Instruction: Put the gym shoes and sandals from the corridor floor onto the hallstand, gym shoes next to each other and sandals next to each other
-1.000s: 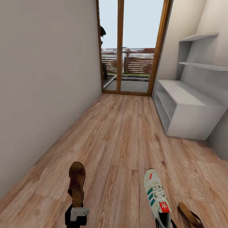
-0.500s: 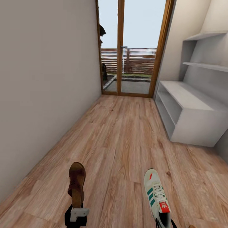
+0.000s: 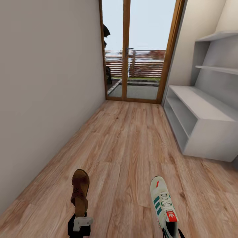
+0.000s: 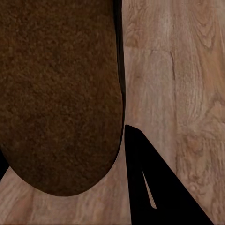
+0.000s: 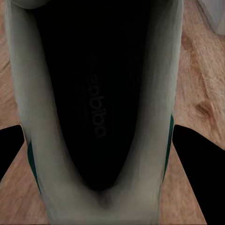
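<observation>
A dark brown sandal [image 3: 80, 191] is held toe-forward at the lower left of the head view, with my left gripper [image 3: 79, 220] shut on its heel end. The left wrist view has its brown sole [image 4: 56, 93] close up beside one black finger [image 4: 154, 187]. A white gym shoe [image 3: 162, 202] with green stripes and a red tongue patch is at the lower right, my right gripper [image 3: 172, 232] shut on its heel. Seen from the right wrist, the gym shoe's dark opening [image 5: 98, 103] sits between the two black fingers [image 5: 197, 154]. The pale grey hallstand [image 3: 205, 112] stands ahead at the right on the corridor floor [image 3: 129, 145].
Two staggered wall shelves [image 3: 216, 69] hang above the hallstand. A wood-framed glass door [image 3: 138, 49] closes the corridor's far end. A plain grey wall [image 3: 43, 82] runs along the left. Wood flooring stretches between me and the hallstand.
The whole view has shifted: the hallstand sits nearer and further right, and the sandal lying on the floor at the lower right has left the picture. Both held shoes keep their place.
</observation>
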Controlling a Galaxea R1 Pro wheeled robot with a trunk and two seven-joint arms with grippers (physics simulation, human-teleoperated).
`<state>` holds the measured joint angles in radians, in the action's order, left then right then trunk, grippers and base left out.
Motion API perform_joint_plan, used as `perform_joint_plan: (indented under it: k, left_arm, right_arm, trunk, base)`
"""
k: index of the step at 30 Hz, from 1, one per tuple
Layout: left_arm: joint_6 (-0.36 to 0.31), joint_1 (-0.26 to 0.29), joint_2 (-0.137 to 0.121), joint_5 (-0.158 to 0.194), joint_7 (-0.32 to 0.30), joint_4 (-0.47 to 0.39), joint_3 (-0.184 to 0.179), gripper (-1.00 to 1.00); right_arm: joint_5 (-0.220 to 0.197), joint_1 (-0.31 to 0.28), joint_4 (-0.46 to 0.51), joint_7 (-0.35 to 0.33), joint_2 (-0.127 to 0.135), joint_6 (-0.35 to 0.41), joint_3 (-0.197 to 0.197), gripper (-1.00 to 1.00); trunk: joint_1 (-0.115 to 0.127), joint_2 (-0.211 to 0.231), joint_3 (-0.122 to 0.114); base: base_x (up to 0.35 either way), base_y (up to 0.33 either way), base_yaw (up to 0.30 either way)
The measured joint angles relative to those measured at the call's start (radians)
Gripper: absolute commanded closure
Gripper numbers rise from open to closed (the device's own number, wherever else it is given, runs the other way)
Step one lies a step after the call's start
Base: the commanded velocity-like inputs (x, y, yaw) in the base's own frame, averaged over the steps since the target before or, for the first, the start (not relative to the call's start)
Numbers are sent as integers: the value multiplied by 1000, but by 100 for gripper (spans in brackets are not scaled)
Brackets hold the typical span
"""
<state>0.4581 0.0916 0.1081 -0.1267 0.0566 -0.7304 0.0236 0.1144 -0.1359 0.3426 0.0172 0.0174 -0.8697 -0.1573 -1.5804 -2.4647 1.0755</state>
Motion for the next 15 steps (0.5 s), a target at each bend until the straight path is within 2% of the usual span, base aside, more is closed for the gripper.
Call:
perform_joint_plan:
  k: [15]
  left_arm:
    - [0,0,0,0,0,0,0,100]
  right_arm:
    - [0,0,0,0,0,0,0,100]
  trunk:
    - [0,0,0]
  base:
    - [339,0,0]
